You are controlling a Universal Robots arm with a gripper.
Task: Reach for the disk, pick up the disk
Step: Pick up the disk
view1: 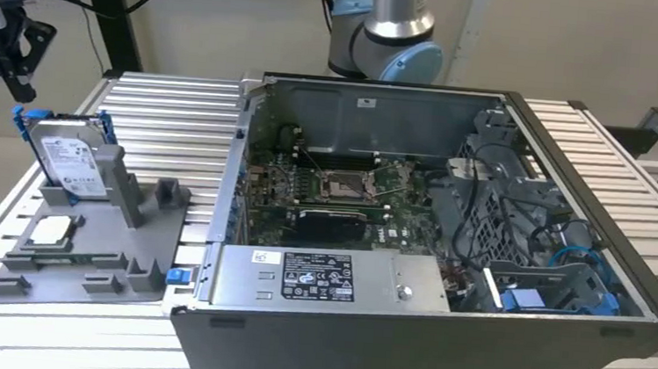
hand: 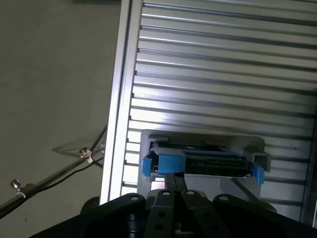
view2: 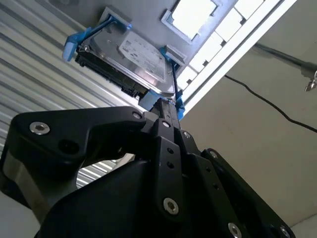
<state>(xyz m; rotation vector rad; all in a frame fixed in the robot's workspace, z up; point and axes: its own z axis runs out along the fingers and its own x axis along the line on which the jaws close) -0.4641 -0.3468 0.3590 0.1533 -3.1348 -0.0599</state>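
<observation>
The disk is a silver-grey drive with a white label and a blue side frame. It stands tilted on edge in a slot of the grey holder, at the exterior view's left. My gripper hangs in the air above the disk's upper left corner, a short way off and not touching it. In both wrist views the black fingers run together to a narrow tip, shut with nothing between them. That tip points toward the blue-framed edge of the disk, which lies just beyond the gripper and the disk.
A small square silver chip lies on the holder in front of the disk. An open computer case fills the table's middle and right. The arm's base stands behind it. The slatted table's edge and a floor cable lie nearby.
</observation>
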